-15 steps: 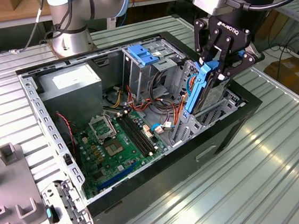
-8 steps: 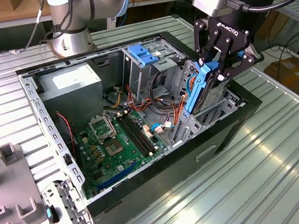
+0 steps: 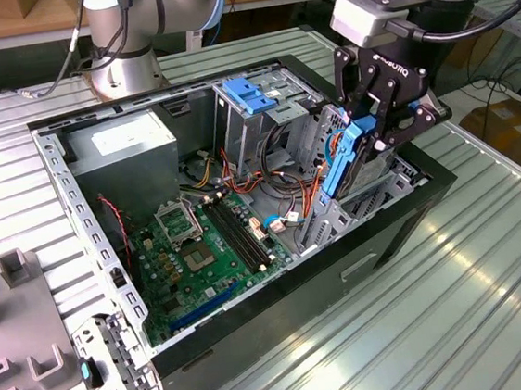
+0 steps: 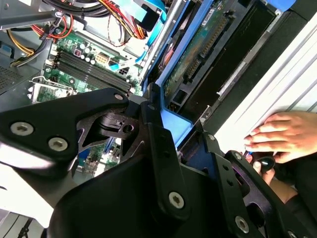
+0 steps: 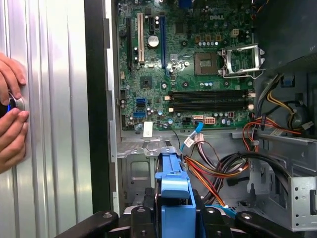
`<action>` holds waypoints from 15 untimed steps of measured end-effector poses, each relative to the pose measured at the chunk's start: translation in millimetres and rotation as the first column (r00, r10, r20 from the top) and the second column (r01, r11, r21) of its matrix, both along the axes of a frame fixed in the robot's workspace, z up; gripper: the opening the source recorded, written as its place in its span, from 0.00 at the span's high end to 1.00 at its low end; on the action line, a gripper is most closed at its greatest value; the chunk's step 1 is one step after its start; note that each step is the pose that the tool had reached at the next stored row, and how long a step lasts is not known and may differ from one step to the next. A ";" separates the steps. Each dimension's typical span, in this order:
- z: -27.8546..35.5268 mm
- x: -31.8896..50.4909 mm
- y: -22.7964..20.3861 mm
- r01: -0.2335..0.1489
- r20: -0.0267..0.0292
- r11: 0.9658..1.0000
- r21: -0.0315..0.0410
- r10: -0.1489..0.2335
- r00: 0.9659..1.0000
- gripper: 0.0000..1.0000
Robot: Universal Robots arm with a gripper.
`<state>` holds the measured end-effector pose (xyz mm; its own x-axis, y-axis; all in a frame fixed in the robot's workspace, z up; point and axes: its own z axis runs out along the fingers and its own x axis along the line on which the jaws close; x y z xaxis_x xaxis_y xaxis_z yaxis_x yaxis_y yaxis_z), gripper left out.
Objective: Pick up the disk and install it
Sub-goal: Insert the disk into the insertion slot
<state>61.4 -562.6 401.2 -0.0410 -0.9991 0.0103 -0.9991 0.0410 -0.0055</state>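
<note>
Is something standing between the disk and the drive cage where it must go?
Nothing visible does. The gripper is around the disk right at the drive cage; the orange cables lie beside it, not across.

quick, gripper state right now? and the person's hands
gripper: part open around the disk
person's hands: around a small round object on the table
</note>
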 end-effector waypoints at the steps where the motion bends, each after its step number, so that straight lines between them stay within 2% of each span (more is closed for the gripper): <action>1: 0.0 0.0 0.0 0.000 0.000 1.000 0.000 0.000 1.000 0.63; 8: -0.4 0.0 0.0 0.000 0.000 1.000 0.000 0.000 1.000 0.62; 9: -0.9 0.0 0.0 0.000 0.000 1.000 0.000 0.000 1.000 0.55; 10: -1.6 0.0 0.0 0.000 0.000 1.000 0.000 0.000 1.000 0.55; 14: -9.2 1.3 0.0 0.000 0.000 1.000 0.000 0.000 1.000 0.55; 15: -11.2 1.7 0.0 0.000 0.000 1.000 0.000 0.000 1.000 0.64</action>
<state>63.1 -562.6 390.0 -0.0410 -0.9991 0.0102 -0.9991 0.0410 -0.0057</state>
